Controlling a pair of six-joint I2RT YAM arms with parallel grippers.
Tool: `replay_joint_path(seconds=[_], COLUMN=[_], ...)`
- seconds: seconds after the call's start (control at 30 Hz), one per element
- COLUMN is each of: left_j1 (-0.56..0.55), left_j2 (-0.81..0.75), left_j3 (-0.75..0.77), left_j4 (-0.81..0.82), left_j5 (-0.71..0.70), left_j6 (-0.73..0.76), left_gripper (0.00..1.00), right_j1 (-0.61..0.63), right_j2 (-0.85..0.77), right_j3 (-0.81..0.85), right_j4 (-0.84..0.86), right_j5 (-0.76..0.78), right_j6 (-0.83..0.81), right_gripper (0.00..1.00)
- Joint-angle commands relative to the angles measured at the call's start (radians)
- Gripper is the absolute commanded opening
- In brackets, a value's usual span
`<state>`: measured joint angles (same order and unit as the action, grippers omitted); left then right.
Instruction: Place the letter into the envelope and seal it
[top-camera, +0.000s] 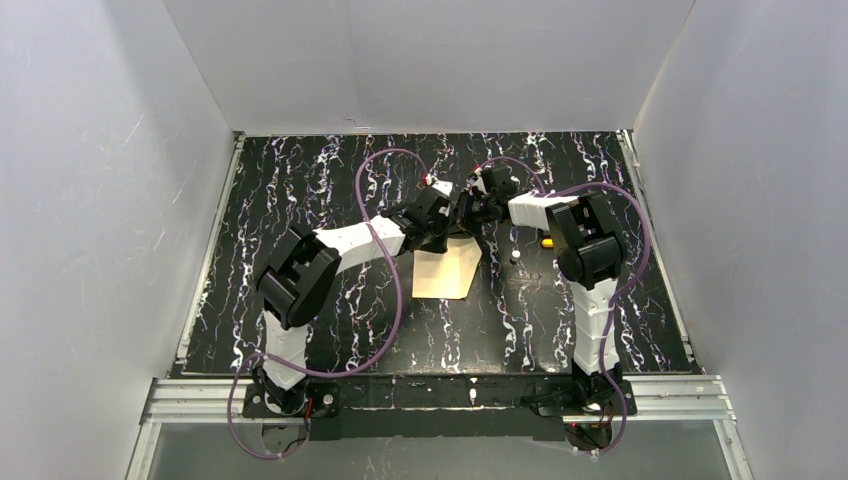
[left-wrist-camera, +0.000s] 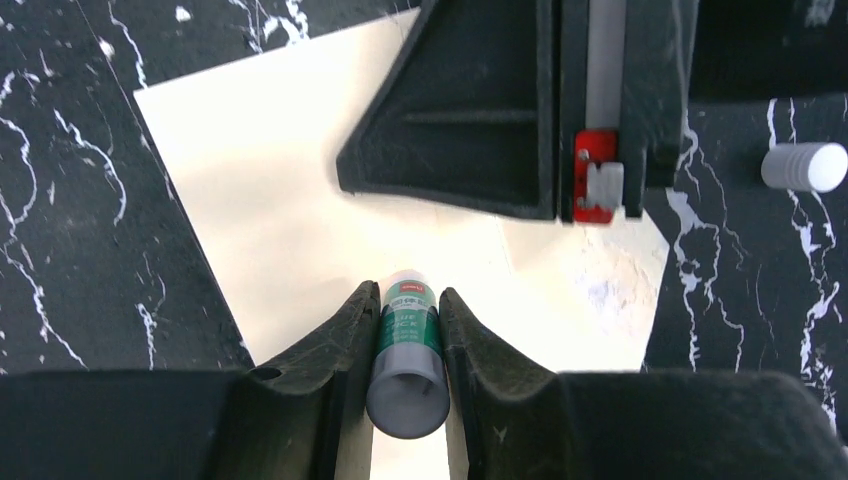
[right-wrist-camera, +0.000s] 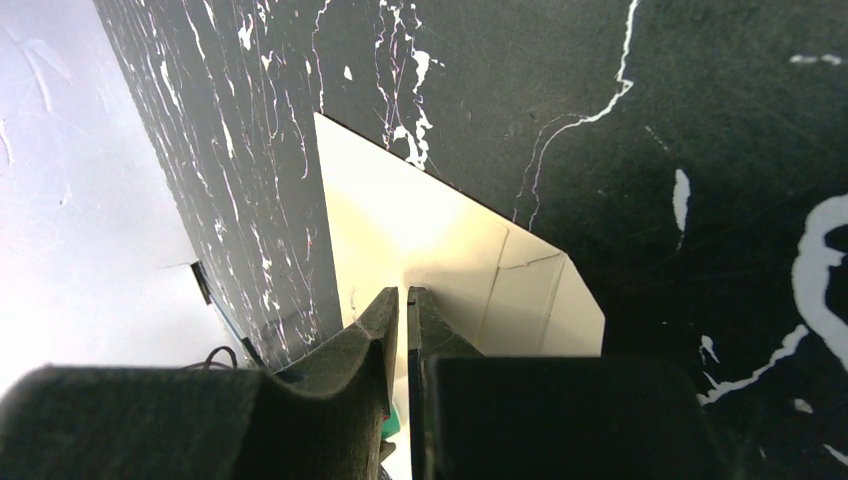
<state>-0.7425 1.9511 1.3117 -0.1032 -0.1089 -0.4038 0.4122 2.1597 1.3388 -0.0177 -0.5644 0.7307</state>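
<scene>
The task is sitting, by my judgement, at the gluing step. The cream-tan paper envelope (top-camera: 447, 270), an oblong with crease lines across it, is lying flat near the middle of the black white-veined table (top-camera: 300, 200), with both arms reaching over its far end. No separate pale-yellow letter sheet is showing in any view. It is probably already lying inside the envelope, though the pictures are not proving that. What is remaining looks like spreading glue on the flap, folding it down and pressing it shut.

The left gripper (left-wrist-camera: 410, 292) is clamping a grey glue stick with a green label (left-wrist-camera: 408, 340), its far end pointing down at the envelope. Whether that end is touching the paper, I cannot tell. The right gripper (right-wrist-camera: 403, 292) is showing its fingers drawn almost together, with only a thin slit between them, and its tips are sitting at the envelope's surface. Whether it is pinching a paper edge or only pressing down, I cannot tell.

Counting: one envelope, one glue stick, and one small white ribbed cap (left-wrist-camera: 805, 167) lying on the table to the right of the envelope, apart from it. There is also one small yellow object (top-camera: 546, 241) farther right, too small to name. No loose letter is in view.
</scene>
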Motion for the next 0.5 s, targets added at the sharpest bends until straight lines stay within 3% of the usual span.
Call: replay_joint_path(seconds=[0.0,0.47], left_j1=[-0.031,-0.040], left_j2=[-0.044,-0.087], left_j3=[-0.080,-0.090], left_j4=[-0.114,-0.114], left_j5=[0.013,0.053], left_j6=[-0.013,-0.042], left_gripper=[0.00,0.00], right_j1=[-0.004,-0.004], right_j2=[0.116,0.114], right_j3=[-0.075,-0.067], right_j4=[-0.217,-0.222], right_j5=[0.181,0.173], right_j6=[-0.080,-0.082], right_gripper=[0.18,0.18])
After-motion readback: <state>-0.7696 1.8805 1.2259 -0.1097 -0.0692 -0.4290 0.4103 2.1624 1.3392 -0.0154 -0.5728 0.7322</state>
